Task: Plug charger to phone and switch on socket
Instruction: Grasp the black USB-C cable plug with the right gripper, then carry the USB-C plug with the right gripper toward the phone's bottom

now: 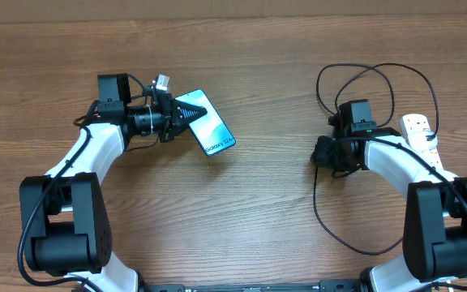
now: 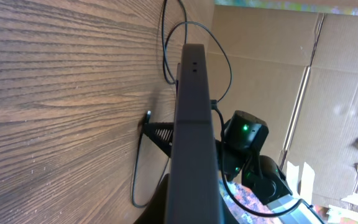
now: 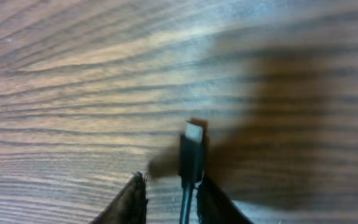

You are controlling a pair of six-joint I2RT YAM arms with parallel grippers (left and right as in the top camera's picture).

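— Left fingers (image 1: pixel 189 116)?
— Clamped on one end of the phone (image 1: pixel 213 131), screen up, left of centre over the desk (image 1: pixel 266 211).
— Right fingers (image 1: pixel 323 152)?
— Either side of the charger (image 3: pixel 192 155), just behind its connector tip; pinching or not, cannot tell. Socket (image 1: pixel 422 134) at far right.

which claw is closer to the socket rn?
Right. The right claw is on the socket's side of the table, a short way from it and not touching. The left claw is far across the table, clamped on the phone.
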